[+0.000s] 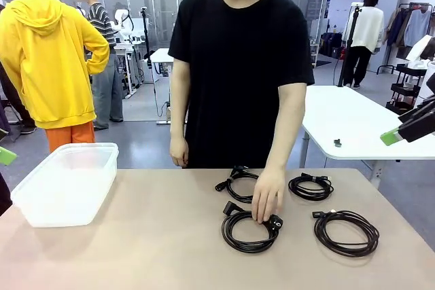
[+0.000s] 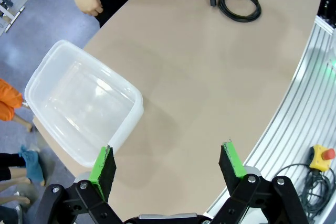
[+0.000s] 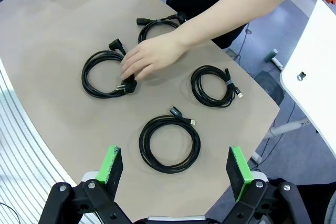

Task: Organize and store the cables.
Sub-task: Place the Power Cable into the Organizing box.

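Several cables lie as black coils on the tan table's right half. The person's hand [image 1: 267, 198] rests on the plug of the middle coil [image 1: 226, 231]; another coil [image 1: 238, 180] lies behind it, one [image 1: 310, 187] to its right, and one [image 1: 348, 251] at the front right. My right gripper [image 3: 175, 166] hangs open and holds nothing, high above the front-right coil [image 3: 145, 145]; the hand [image 3: 149, 56] and its coil [image 3: 85, 74] are farther off. My left gripper [image 2: 167, 162] is open and holds nothing, above the table's near edge beside the tub, far from the cables [image 2: 239, 18].
A clear white plastic tub [image 1: 54, 208] with nothing in it stands at the table's left end [image 2: 137, 98]. Bare tabletop separates it from the coils. The person stands at the far edge. A white table stands behind on the right.
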You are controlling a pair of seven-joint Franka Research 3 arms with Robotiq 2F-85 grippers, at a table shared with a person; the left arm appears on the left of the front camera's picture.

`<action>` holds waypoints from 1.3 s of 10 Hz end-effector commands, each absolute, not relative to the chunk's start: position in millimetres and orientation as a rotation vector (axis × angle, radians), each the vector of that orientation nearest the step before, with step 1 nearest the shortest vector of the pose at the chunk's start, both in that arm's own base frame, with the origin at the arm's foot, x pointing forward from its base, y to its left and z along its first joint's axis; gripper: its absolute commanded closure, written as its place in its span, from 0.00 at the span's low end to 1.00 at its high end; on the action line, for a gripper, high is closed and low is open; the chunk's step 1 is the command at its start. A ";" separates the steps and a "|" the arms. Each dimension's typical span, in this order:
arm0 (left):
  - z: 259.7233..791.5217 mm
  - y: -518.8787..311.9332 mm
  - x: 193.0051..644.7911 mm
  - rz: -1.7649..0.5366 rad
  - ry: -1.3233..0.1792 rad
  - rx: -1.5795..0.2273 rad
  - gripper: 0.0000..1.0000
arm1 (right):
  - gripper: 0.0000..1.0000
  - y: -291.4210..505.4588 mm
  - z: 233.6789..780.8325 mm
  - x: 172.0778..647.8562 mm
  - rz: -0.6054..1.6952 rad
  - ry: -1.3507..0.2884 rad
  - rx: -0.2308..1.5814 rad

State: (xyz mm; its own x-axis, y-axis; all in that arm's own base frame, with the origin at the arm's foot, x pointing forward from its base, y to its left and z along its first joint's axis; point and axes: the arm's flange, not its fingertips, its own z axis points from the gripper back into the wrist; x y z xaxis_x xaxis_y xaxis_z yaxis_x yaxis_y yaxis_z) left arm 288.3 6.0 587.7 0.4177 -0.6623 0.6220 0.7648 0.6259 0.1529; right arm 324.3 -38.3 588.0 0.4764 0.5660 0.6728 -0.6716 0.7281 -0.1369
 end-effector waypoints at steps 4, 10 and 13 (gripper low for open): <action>587.5 3.9 288.8 -0.910 -0.700 -0.172 0.00 | 0.00 -39.1 588.7 326.2 0.762 -0.762 0.157; 587.5 3.9 288.8 -0.910 -0.700 -0.172 0.00 | 0.00 -39.1 588.7 326.2 0.762 -0.762 0.157; 587.5 3.9 288.8 -0.910 -0.700 -0.172 0.00 | 0.00 -39.1 588.7 326.2 0.762 -0.762 0.157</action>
